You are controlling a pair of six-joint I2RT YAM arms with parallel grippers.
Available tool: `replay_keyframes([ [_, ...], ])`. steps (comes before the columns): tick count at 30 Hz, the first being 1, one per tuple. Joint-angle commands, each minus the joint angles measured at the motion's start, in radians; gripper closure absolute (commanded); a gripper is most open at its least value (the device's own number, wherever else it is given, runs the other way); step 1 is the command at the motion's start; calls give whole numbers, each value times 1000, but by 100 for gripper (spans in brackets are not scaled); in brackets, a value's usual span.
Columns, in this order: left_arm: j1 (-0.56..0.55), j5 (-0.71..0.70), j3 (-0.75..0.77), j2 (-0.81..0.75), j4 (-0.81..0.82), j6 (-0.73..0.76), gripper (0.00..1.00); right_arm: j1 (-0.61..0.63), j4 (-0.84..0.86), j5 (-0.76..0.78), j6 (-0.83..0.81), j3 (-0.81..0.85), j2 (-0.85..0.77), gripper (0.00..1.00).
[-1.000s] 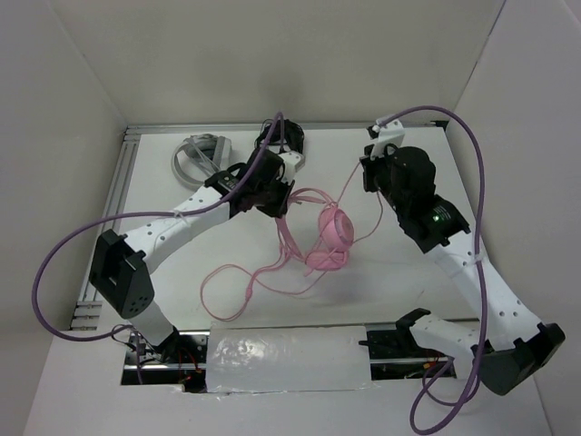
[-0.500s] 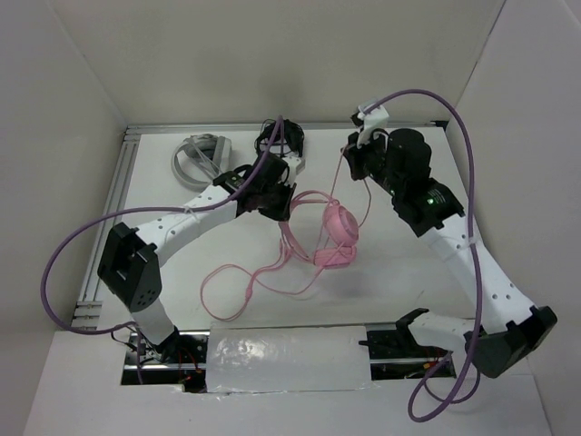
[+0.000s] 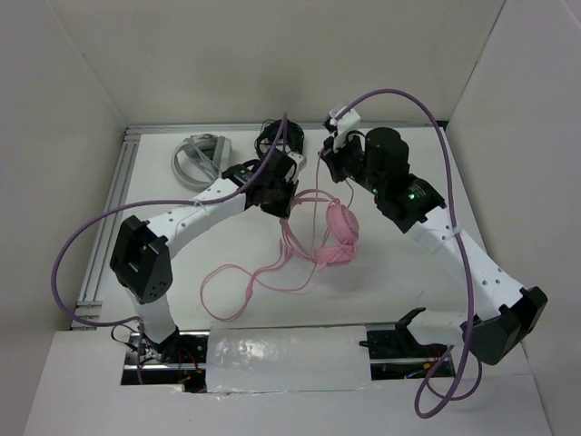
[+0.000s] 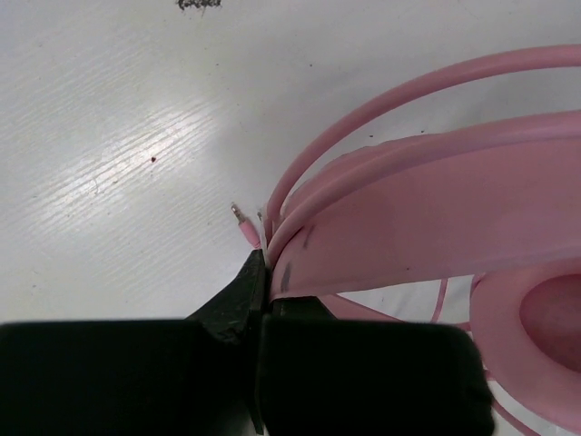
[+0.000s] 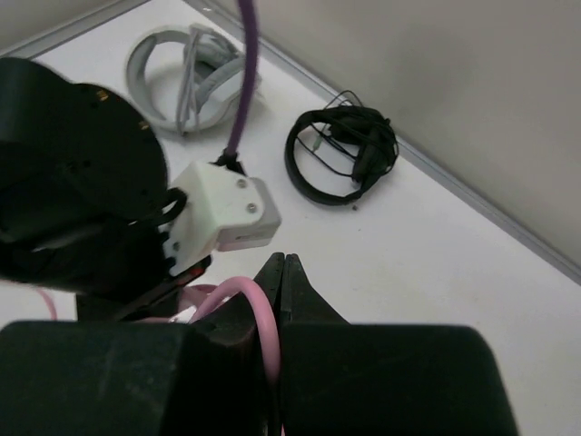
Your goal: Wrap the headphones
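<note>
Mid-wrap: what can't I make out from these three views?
Right wrist view: the left arm hides the headphones; only a short piece of cable shows in the right gripper.
Left wrist view: the right edge cuts off the ear cup.
Top view: the right gripper's fingertips are under its own wrist; a purple lead crosses the black headphones; cable turns too thin to count.

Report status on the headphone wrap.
Left fingers shut on pink headband. Right fingers shut on cable. Headphones between arms, cable slack loose on table. Black headphones, grey-white headphones at far edge, apart.
</note>
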Motion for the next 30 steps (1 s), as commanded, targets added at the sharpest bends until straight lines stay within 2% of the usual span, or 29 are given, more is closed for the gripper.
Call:
replay_keyframes([
  [1, -15, 49, -30, -105, 63, -32, 100, -71, 83, 65, 35, 20, -5, 100],
  [3, -16, 49, -59, -123, 68, -29, 100, -91, 81, 64, 50, 25, 7, 100],
  [7, -15, 17, -88, -198, 65, -21, 100, -207, 145, 13, 96, -19, 24, 100],
  [9, -15, 24, -81, -225, 52, -24, 100, -241, 165, -31, 124, -41, 44, 96],
  [12, -15, 93, -73, -280, 61, -14, 100, -280, 162, -157, 127, -55, 87, 95],
  [17, -16, 271, -119, -376, 167, 34, 100, -281, 187, -370, 98, -61, 182, 92],
  [19, -20, 309, -107, -397, 167, 32, 100, -281, 208, -425, 113, -52, 217, 92],
  [25, -20, 305, -33, -437, 167, -1, 100, -280, 268, -539, 157, -36, 287, 92],
  [30, -16, 242, 142, -417, 123, 5, 100, -278, 394, -689, 255, -56, 362, 87],
])
